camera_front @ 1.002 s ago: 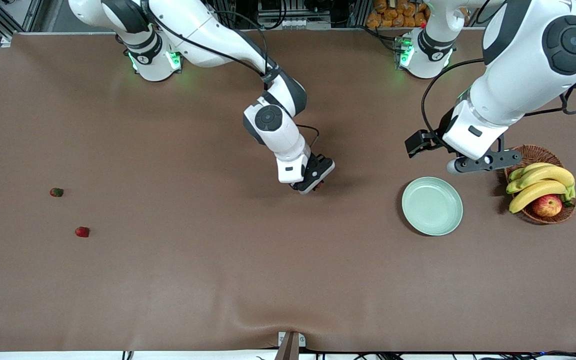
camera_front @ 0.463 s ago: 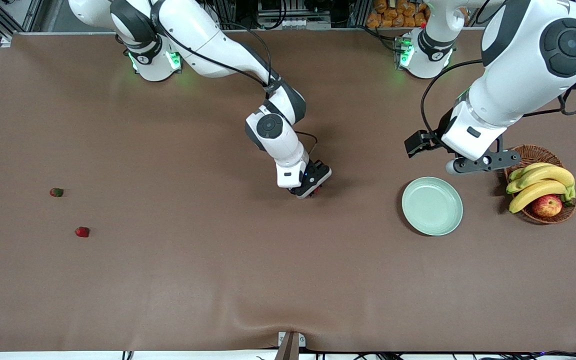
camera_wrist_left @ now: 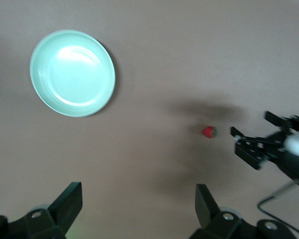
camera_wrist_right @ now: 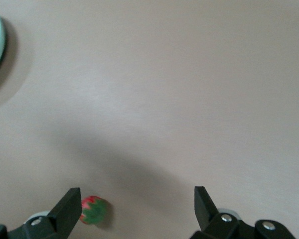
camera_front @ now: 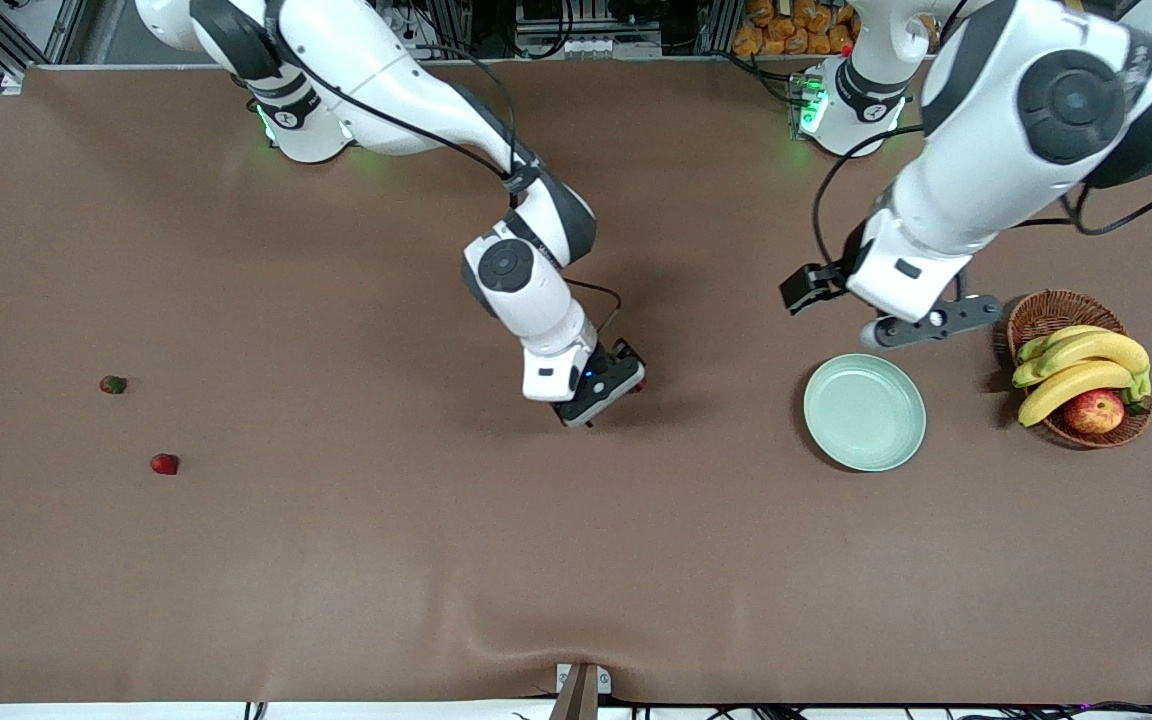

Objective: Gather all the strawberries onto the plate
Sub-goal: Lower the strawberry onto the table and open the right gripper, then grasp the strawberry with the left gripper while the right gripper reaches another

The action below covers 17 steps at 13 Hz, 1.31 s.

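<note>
My right tool (camera_front: 604,392) hangs open mid-counter over a strawberry (camera_wrist_right: 93,209) lying loose by one finger; my left tool (camera_wrist_left: 134,206), open too, waits near the empty plate (camera_front: 865,412); two strawberries (camera_front: 164,464) sit toward the right arm's end; a careless nudge could roll the berry away.

Your items: mint-green plate (camera_front: 864,411), holding nothing; three red strawberries on the table: one mid-table (camera_wrist_left: 209,132), two (camera_front: 165,464) (camera_front: 113,384) toward the right arm's end.

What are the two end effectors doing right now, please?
Left end effector: open, empty, above the table.
Right end effector: open, holding nothing, strawberry beside one finger.
</note>
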Each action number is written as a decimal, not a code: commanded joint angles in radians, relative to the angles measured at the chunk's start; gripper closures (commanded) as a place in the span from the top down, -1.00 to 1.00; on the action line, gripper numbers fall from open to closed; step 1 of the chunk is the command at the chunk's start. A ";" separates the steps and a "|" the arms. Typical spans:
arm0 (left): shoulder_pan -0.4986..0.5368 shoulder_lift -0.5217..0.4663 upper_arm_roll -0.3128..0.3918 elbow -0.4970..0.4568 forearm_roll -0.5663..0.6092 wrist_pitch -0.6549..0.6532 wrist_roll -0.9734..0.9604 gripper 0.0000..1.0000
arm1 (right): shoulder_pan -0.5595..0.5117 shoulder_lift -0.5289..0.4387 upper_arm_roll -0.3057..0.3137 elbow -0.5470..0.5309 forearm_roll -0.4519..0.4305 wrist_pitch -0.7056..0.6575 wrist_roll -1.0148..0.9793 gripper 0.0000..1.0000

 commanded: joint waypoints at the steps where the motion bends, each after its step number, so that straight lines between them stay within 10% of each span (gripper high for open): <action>1: -0.072 0.065 -0.002 -0.015 0.020 0.089 -0.213 1.00 | -0.133 -0.103 0.012 -0.023 0.015 -0.184 -0.005 1.00; 5: -0.184 0.213 -0.002 -0.011 0.146 0.206 -0.545 1.00 | -0.334 -0.132 -0.041 -0.034 -0.030 -0.416 -0.023 1.00; 17: -0.328 0.524 0.006 -0.004 0.364 0.459 -1.389 1.00 | -0.842 -0.074 -0.084 -0.075 -0.326 -0.435 -0.664 1.00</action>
